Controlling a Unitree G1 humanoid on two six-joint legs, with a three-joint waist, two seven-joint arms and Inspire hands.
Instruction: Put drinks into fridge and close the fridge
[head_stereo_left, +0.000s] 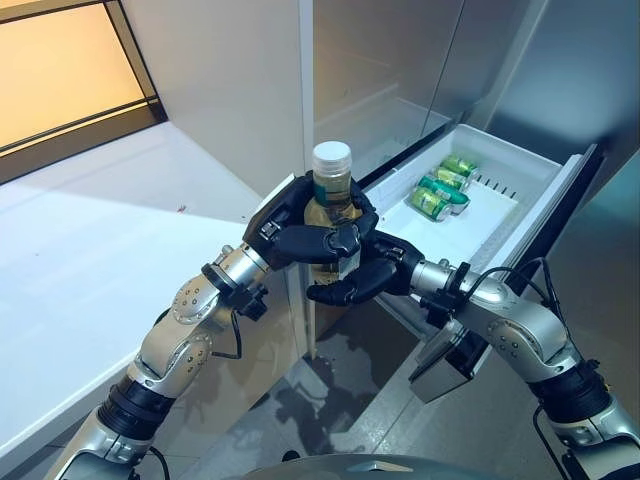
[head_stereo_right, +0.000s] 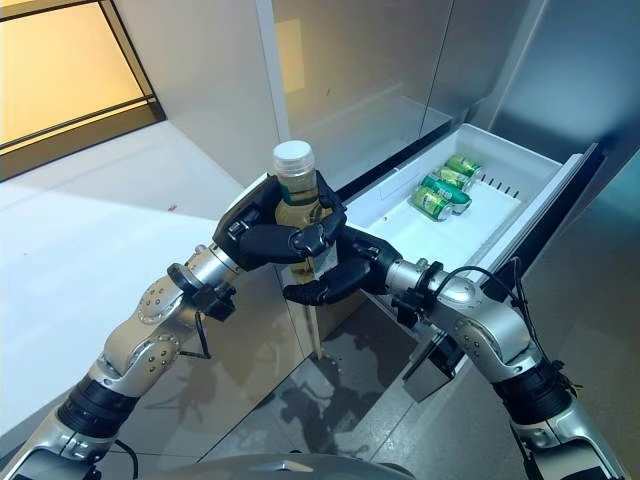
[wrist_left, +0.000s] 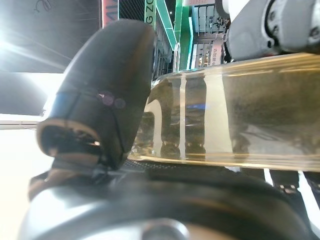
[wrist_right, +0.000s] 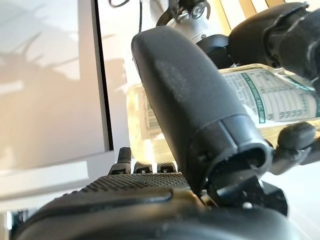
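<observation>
Both hands meet at one upright drink bottle (head_stereo_left: 332, 200) with a white cap and pale yellow liquid, held in the air just left of the open fridge drawer (head_stereo_left: 520, 200). Left hand (head_stereo_left: 300, 232) wraps its fingers round the upper body of the bottle; right hand (head_stereo_left: 362, 278) is open beside the lower part, its thumb lying across the label in the right wrist view. Four green drinks (head_stereo_left: 442, 187) lie on their sides in the white drawer, close together. White tabletop (head_stereo_left: 90, 250) stretches away on the left.
</observation>
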